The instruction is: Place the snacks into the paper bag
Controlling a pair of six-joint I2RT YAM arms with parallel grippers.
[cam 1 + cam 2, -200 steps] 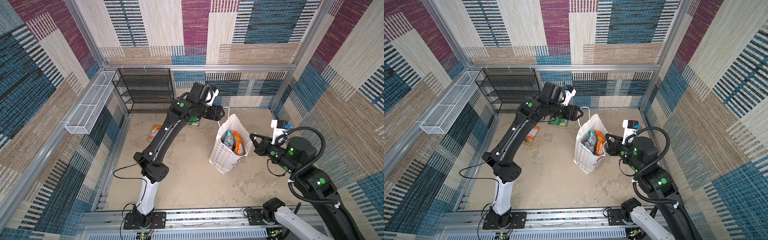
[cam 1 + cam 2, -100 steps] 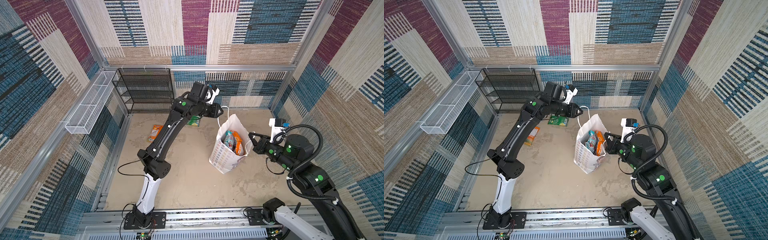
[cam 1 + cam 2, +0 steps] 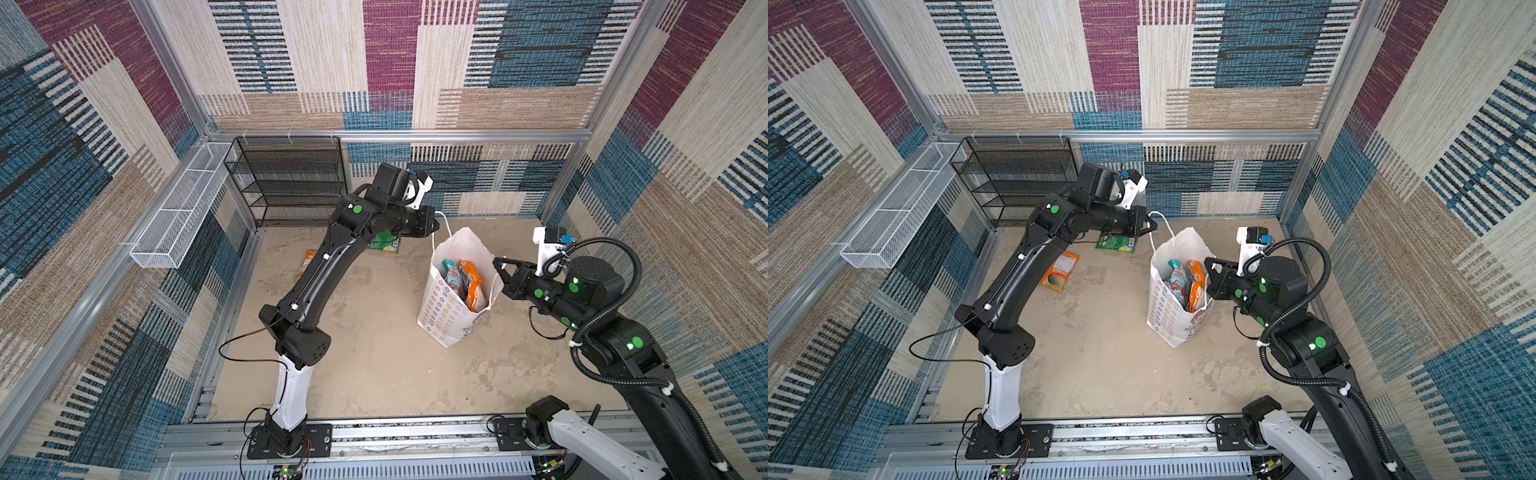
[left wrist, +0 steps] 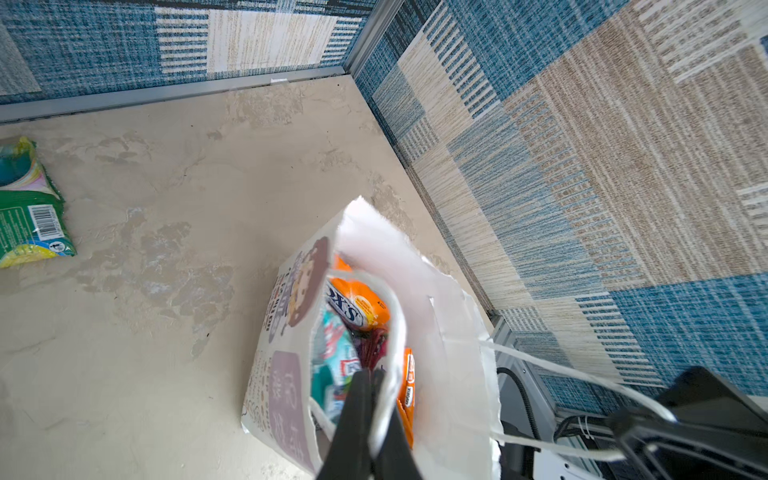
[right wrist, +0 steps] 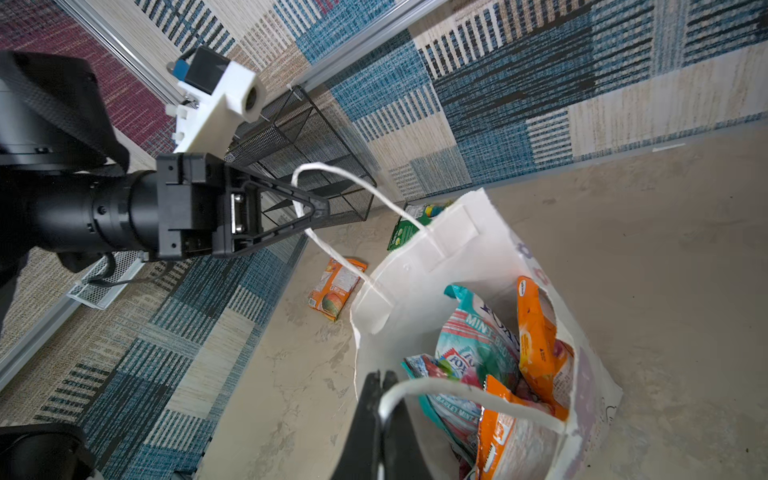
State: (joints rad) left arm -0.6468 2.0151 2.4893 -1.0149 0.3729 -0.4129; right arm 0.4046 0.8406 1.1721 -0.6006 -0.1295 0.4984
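Observation:
The white paper bag (image 3: 444, 316) (image 3: 1169, 316) stands open on the floor, right of centre. Inside it stand several snacks, among them a teal packet (image 5: 478, 345) and orange ones (image 5: 536, 332) (image 4: 359, 301). My left gripper (image 3: 434, 226) (image 4: 372, 374) is shut on the bag's far loop handle (image 5: 353, 178). My right gripper (image 3: 496, 262) (image 5: 380, 376) is shut on the near handle (image 5: 457, 388). Both handles are drawn apart. A green snack (image 3: 384, 243) (image 4: 29, 216) lies near the back wall. An orange snack (image 3: 1061, 272) (image 5: 336, 286) lies to the left, partly hidden by the left arm in a top view.
A black wire shelf rack (image 3: 291, 183) stands in the back left corner. A white wire basket (image 3: 183, 212) hangs on the left wall. The patterned right wall (image 4: 582, 208) runs some way to the right of the bag.
My left gripper has closed onto the bag's far handle. The right gripper has kept its grip on the near handle.

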